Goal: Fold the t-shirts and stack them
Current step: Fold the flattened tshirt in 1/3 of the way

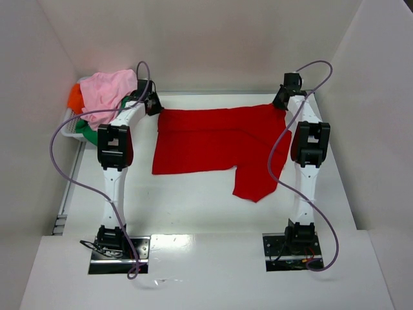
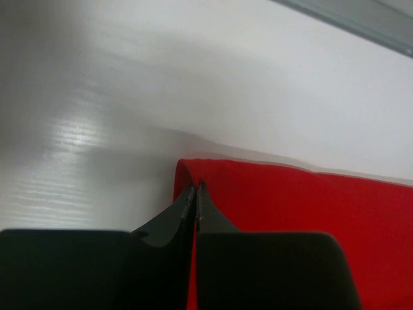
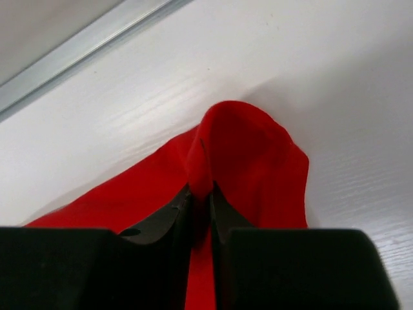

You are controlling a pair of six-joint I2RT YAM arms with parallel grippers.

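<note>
Left gripper [image 2: 196, 188] pinches shut on the far-left corner of the red t-shirt [image 1: 213, 139], which lies spread mid-table, while right gripper [image 3: 201, 189] clamps a bunched far-right fold; cloth judged light, limp and slip-prone, so corner holds suit.

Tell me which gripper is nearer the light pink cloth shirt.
Left. The left gripper sits beside the light pink cloth shirt; right gripper is far right, gripping the red cloth shirt.

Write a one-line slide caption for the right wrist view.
Right claw pinching a raised fold of the red t-shirt on the white table.
</note>
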